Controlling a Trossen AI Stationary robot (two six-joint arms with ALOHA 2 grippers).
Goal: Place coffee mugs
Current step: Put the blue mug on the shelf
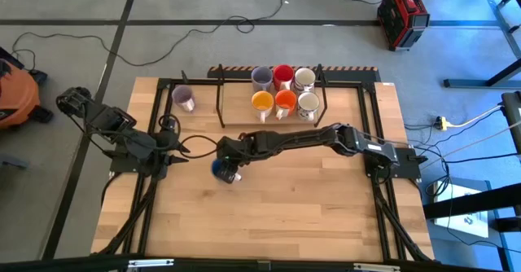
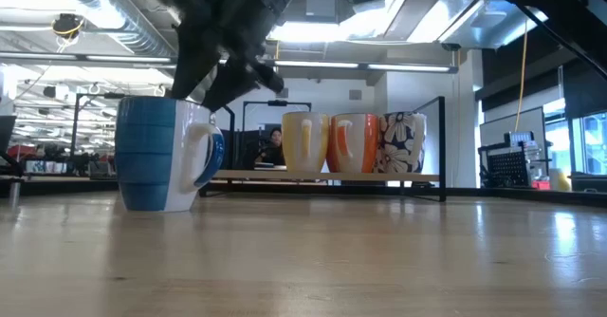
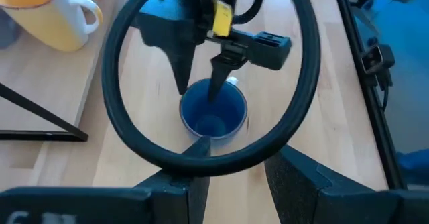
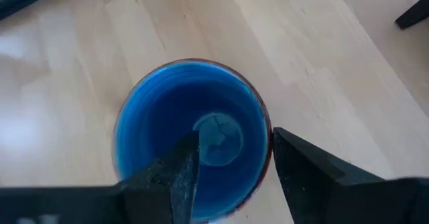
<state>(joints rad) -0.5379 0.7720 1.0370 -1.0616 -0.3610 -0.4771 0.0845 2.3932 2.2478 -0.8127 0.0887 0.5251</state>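
A blue mug (image 1: 222, 171) with a white handle (image 2: 201, 152) stands upright on its base on the wooden table (image 1: 285, 207), left of centre. My right gripper (image 4: 234, 160) lifts away from it, open. One finger (image 4: 177, 174) stands inside the mug (image 4: 191, 127), and the other (image 4: 305, 177) is outside its wall; a gap shows at the inner finger. My left gripper (image 3: 234, 184) waits open and holds nothing, at the table's left (image 1: 175, 148), looking at the mug (image 3: 213, 111) through a black cable loop (image 3: 120, 127).
Six mugs stand in two rows at the far edge inside a black frame (image 1: 321, 89): lilac (image 1: 262, 78), red (image 1: 282, 76), white (image 1: 304, 79), yellow-orange (image 1: 261, 102), orange (image 1: 285, 103), patterned white (image 1: 308, 104). Another lilac mug (image 1: 184, 98) stands far left. The near half of the table is bare wood.
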